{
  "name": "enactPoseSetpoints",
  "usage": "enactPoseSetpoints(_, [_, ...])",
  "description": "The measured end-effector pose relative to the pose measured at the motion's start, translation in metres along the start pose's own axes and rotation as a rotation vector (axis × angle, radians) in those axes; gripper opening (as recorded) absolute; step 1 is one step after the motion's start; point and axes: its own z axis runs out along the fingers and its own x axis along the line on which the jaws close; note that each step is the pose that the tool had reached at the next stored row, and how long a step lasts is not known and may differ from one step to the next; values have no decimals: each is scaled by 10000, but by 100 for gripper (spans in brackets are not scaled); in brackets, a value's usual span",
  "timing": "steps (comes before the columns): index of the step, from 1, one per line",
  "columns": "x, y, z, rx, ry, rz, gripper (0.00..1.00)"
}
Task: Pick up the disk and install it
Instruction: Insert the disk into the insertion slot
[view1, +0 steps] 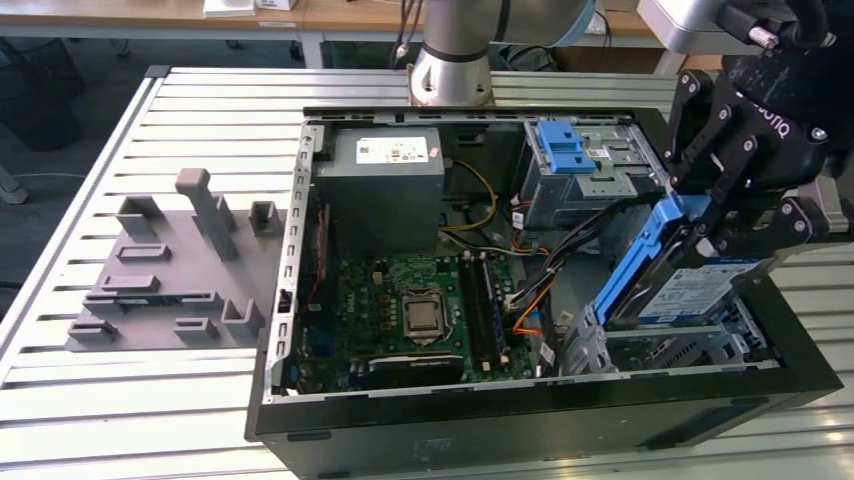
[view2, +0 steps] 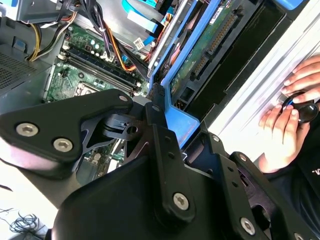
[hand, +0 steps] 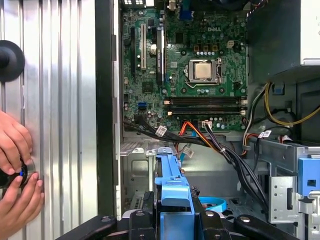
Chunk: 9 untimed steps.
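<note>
Open PC case (view1: 534, 425) lies on its side on slatted alu bench (view1: 80, 400), open side up. Inside: green mobo (view1: 387, 300) w/ silver CPU in socket (view1: 423, 313) approx mid-board, RAM slots (view1: 483, 305) just beside it toward exterior view's right. Grey PSU box (view1: 387, 190) w/ white sticker (view1: 398, 152) sits at far end of case, yellow + black wires (view1: 483, 215) running from it. Orange cables (view1: 531, 298) cross btw mobo & drive bays. Metal drive cage (view1: 594, 185) in far corner, blue plastic latch piece (view1: 571, 148) on top. Grey moulded fixture (view1: 167, 270) w/ upright posts on bench, exterior view's left, apart from case. In first wrist view, black round knob (hand: 7, 60) by the bench slats.
</note>
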Motion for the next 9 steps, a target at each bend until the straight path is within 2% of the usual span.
enactPoseSetpoints(9, [0, 0, 36, 0, 1, 0, 36])
